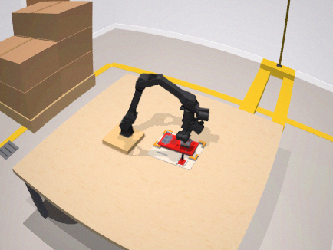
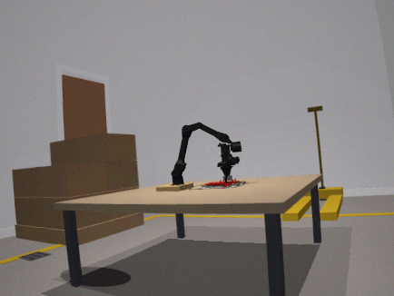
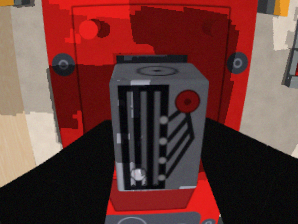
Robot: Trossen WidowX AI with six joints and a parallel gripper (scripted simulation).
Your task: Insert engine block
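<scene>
My gripper (image 1: pixel 184 140) (image 2: pixel 226 179) (image 3: pixel 156 129) points down over the car body and is shut on the grey engine block (image 1: pixel 186 144) (image 3: pixel 177 75). Its black fingers press the block's left and right sides in the wrist view. The block's upper face shows dark grooves, pale dots and a red disc. The red car body (image 1: pixel 192 149) (image 2: pixel 212 184) (image 3: pixel 242 25) lies flat beneath. A dark strip of the opening (image 3: pixel 151 58) shows just beyond the block's far edge. The block hides the rest, so its depth and the rib cannot be made out.
Orange corner brackets (image 1: pixel 202 144) stand around the car body, on a pale sheet (image 1: pixel 157 153). A small red part (image 1: pixel 182 162) with a dark stem is on the sheet, beside the body. The arm's wooden base (image 1: pixel 115 142) is to the left on the table (image 1: pixel 115 192).
</scene>
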